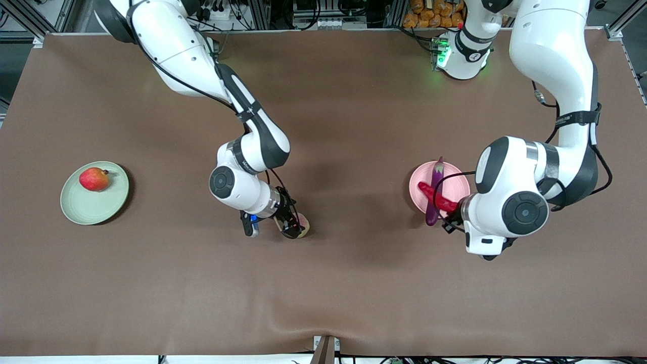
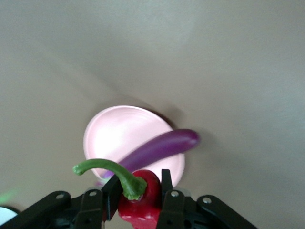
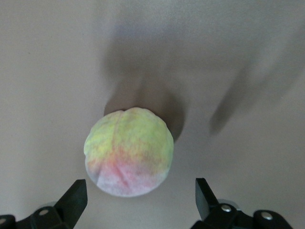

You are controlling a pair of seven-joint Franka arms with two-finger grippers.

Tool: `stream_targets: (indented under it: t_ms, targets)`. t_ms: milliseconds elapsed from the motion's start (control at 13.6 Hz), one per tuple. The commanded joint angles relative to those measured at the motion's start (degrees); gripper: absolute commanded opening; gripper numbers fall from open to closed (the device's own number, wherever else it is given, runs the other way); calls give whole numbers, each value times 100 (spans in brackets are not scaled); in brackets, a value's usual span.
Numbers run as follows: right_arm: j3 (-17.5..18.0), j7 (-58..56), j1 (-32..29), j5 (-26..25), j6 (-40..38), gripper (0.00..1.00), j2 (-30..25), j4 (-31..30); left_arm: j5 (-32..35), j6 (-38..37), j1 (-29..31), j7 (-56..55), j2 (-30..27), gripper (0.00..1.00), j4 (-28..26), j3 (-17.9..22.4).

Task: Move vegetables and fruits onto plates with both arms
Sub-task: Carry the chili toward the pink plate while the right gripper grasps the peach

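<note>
**Two items plated, two in hand or about to be**

The apple-like fruit (image 1: pixel 94 179) already sits on the pale green plate (image 1: pixel 94 192), toward the right arm's end of the table, about midway between the table's front and back edges. The eggplant (image 1: pixel 435 191) lies across the light pink plate (image 1: pixel 438 187), toward the left arm's end, its tips overhanging the rim.

The left gripper (image 2: pixel 138 196) hovers over the pink plate's edge with its jaws pinching the red chili pepper (image 2: pixel 139 198), green stem sticking out; the chili looks not yet released, so this placement seems nearly finished.

The right gripper (image 3: pixel 141 199) is low over the peach (image 3: pixel 128 150), which rests on the table near its middle, well apart from both plates. Its jaws are spread wide on either side of the fruit and not yet touching it.

Judging by this, what remains is dropping the chili, then grasping the peach and carrying it to the green plate.
</note>
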Motion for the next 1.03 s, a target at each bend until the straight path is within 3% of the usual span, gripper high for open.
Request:
stream_targets:
  t_ms: [0, 73, 220, 293, 587, 880, 954]
  targets:
    - [-85, 76, 186, -88, 467, 100, 169, 50, 670, -136, -16, 936, 175, 0, -81, -38]
    - [-85, 76, 161, -97, 460, 75, 169, 50, 943, -136, -16, 1349, 219, 0, -98, -38]
    - [-94, 41, 125, -149, 390, 10, 143, 50, 1357, -153, -59, 2070, 368, 0, -177, -38]
    - [-94, 32, 82, -193, 164, 0, 82, 68, 1524, -153, -103, 2300, 465, 0, -195, -38]
    - [-296, -256, -505, -509, -2529, 0, -190, 778, 2051, -92, -357, 2504, 904, 0, -195, -56]
    - [-305, -3265, -1840, -589, -5097, 0, -972, 718, 2115, -92, -481, 2628, 1037, 0, -283, -56]
    - [-357, -3734, -1991, -815, -5486, 0, -1156, 588, 2115, -92, -490, 2619, 1037, 0, -291, -64]
